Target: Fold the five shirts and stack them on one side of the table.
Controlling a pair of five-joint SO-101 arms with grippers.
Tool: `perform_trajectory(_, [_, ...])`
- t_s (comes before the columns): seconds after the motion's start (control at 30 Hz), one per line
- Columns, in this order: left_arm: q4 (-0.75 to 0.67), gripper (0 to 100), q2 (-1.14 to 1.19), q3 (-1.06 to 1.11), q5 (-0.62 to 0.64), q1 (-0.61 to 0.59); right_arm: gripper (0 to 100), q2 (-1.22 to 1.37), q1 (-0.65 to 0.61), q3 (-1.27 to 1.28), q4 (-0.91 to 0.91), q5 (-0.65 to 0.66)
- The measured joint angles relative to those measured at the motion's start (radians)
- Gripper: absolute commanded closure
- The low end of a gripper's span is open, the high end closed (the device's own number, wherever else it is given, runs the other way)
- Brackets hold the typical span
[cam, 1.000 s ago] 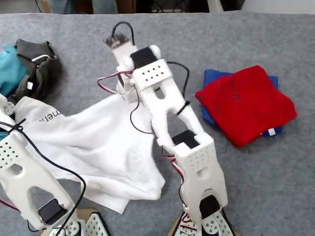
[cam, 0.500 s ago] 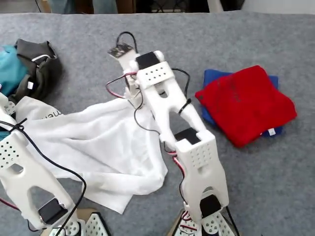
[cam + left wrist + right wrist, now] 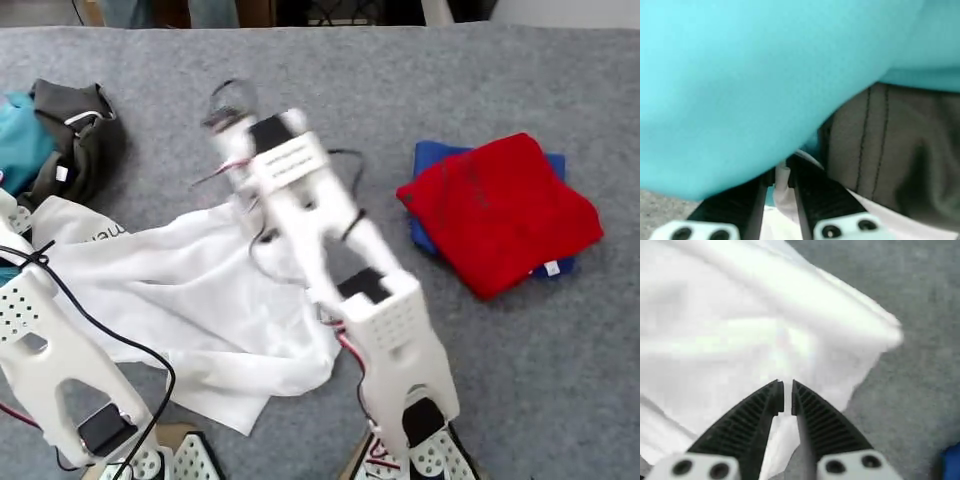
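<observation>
Since the earlier frames the right arm was lowered a little, while the left arm and the cloth were hardly shifted. The right pincer (image 3: 787, 390) was seen over the white shirt (image 3: 200, 290) with its jaws almost together, a slim gap left, and no cloth clearly caught between them. The left pincer (image 3: 782, 182) was closed on a strip of white cloth, judged to be the shirt's corner, right beside the teal shirt (image 3: 20, 140) and the dark grey shirt (image 3: 85, 135). Risk was judged as follows: if the held corner were pulled, the two neighbouring shirts could be dragged along, since they were pressed close to that pincer; several layers could be pinched by the right pincer, so a crooked fold could be locked in. The white shirt was spread in the middle of the grey counter (image 3: 450, 80), unfolded, rumpled, ridged with creases, its near edge doubled under. Thin, limp handling was expected. The red shirt (image 3: 500, 210) was already folded and stacked on the blue shirt (image 3: 430, 155) at the far right, well apart from the rest.
</observation>
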Motion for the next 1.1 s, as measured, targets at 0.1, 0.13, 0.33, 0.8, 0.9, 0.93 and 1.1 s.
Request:
perform_trajectory(0.1, [0.0, 97, 0.0, 0.0, 0.0, 0.0, 98.3, 0.046, -0.003, 0.081, -0.103, 0.0])
perform_trajectory(0.13, [0.0, 97, 0.0, 0.0, 0.0, 0.0, 98.3, 0.051, -0.003, 0.098, -0.112, 0.0])
perform_trajectory(0.33, [0.0, 97, 0.0, 0.0, 0.0, 0.0, 98.3, 0.049, -0.003, 0.181, -0.038, 0.0])
perform_trajectory(0.8, [-0.002, 97, 0.0, 0.0, 0.0, 0.0, 98.3, -0.316, -0.29, 0.879, -0.086, 0.087])
perform_trajectory(0.9, [-0.003, 97, 0.0, 0.0, 0.0, 0.0, 98.1, -0.427, -0.29, 0.996, -0.086, 0.153])
perform_trajectory(0.93, [-0.003, 97, 0.0, 0.0, 0.0, 0.0, 98.1, -0.465, -0.275, 1.007, -0.086, 0.172])
perform_trajectory(1.1, [-0.003, 97, 0.0, 0.0, 0.0, 0.0, 98.0, -0.629, -0.143, 0.951, -0.044, 0.204])
